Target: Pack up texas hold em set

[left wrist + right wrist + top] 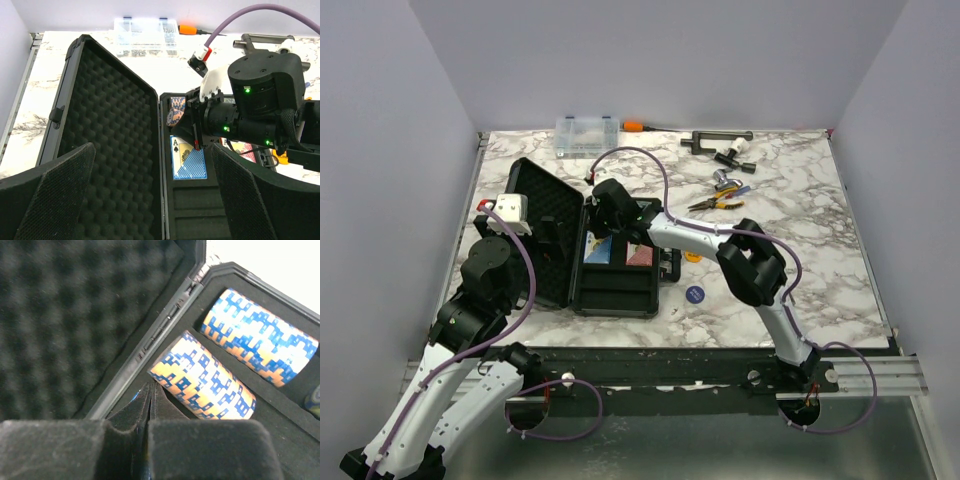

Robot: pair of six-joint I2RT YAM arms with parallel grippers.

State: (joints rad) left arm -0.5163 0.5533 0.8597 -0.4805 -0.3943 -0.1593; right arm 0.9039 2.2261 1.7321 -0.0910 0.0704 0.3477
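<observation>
My bench point(840, 250) is white marble-patterned with grey veins; plain pale lilac walls point(670, 60) enclose it on three sides; a black rail point(660, 362) lines its near edge.

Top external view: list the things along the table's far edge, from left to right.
clear organiser box → orange-handled tool → dark T-shaped bar tool

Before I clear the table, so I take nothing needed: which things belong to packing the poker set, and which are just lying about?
Belongs: black case, blue card deck, red card deck, chip rolls, blue disc, orange disc.
Lying about: clear organiser box, yellow-handled pliers, orange-handled tool.
</observation>
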